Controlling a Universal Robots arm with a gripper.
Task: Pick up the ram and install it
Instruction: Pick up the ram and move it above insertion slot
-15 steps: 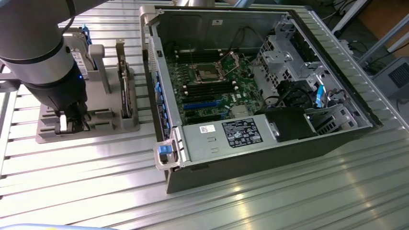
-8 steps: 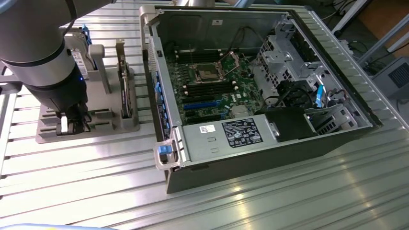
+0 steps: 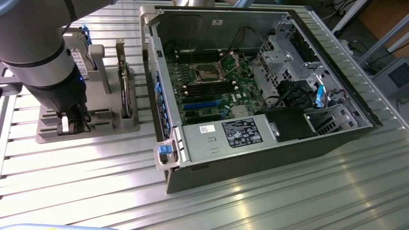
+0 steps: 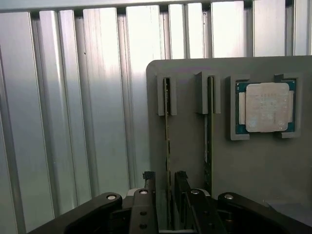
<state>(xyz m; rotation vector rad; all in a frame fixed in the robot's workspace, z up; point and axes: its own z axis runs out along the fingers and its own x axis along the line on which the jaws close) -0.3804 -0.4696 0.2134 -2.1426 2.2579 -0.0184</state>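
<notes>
My claw hung open and empty, astride the ram. Its grey holder sat on the ribbed metal table, beside the computer case

Site is presenting as a robotics lab or assembly test cell, not a home or office. A ribbed aluminium worktable is spanning the exterior view and carrying an opened desktop computer case, its motherboard lying exposed at centre frame. At upper left an industrial robot arm is standing over a grey purpose-made fixture. In the wrist view that fixture is holding the ram, a second stick and a processor chip in moulded seats. Metal frame struts are showing at upper right.
</notes>
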